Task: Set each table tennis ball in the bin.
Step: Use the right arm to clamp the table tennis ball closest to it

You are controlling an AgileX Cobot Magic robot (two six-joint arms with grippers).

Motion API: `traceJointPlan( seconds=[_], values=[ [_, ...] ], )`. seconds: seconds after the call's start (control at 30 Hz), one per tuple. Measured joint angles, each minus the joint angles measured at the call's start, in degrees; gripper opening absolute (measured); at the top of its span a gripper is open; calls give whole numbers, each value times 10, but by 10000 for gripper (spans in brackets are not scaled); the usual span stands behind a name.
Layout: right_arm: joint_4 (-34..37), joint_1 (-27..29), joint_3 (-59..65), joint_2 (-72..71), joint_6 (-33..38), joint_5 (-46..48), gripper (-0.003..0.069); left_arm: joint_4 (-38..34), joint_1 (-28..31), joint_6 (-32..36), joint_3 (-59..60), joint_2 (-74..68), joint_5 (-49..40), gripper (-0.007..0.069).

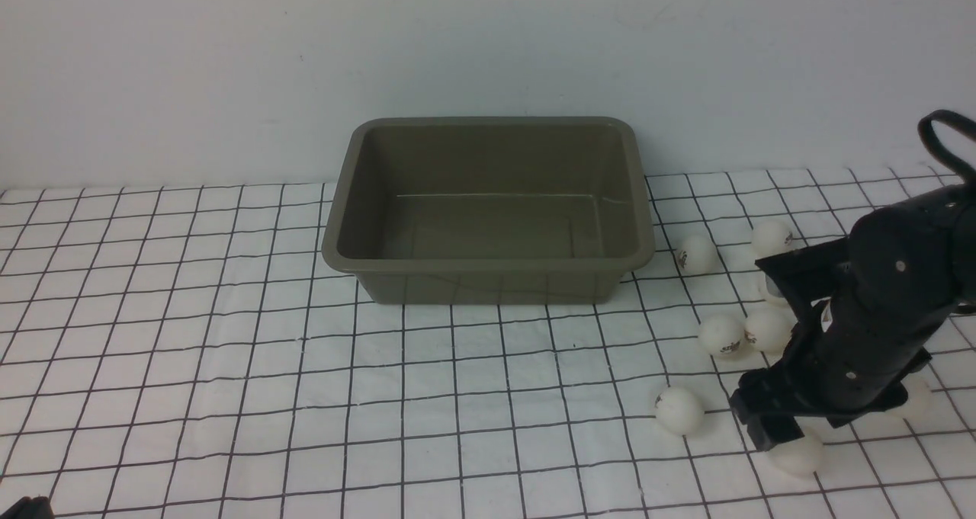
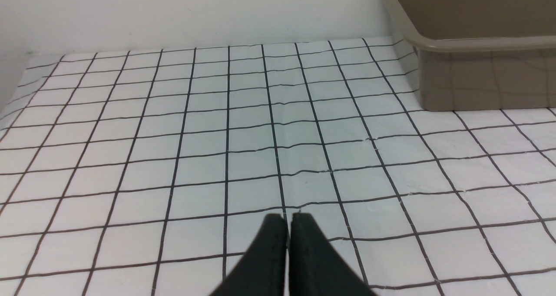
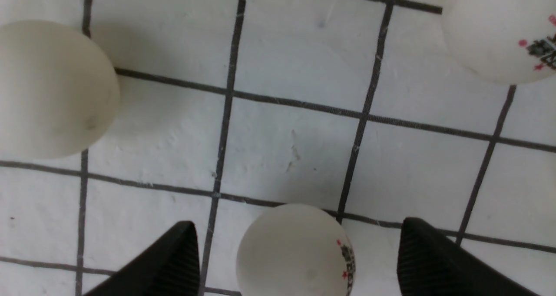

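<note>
Pick step, bin (image 1: 488,264) empty. Right gripper (image 3: 297,226) spread wide, straddling a table tennis ball (image 3: 295,252) on the tabletop (image 1: 229,351), right of bin. Height above the tabletop low. Next: descend, close centred; ball may squirt. Left gripper (image 2: 289,220) closed, empty.

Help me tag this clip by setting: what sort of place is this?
Probably a robot test bench in a lab: a grid-printed white cloth serves as the work surface, a bare white wall stands behind, and an olive bin and loose table tennis balls are laid out.
</note>
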State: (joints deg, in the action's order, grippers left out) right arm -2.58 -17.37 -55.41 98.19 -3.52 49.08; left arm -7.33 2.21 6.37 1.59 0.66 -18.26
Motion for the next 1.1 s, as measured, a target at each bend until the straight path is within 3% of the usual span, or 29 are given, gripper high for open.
traceJointPlan(
  seconds=[0.77,0.97,1.1],
  values=[
    [-2,2,-1,23,-5,8,550,0,0,0,0,0,-1,-4],
    [-2,2,-1,23,-5,8,507,0,0,0,0,0,-2,-4],
    [-2,2,-1,23,-5,10,434,0,0,0,0,0,-2,-4]
  ],
)
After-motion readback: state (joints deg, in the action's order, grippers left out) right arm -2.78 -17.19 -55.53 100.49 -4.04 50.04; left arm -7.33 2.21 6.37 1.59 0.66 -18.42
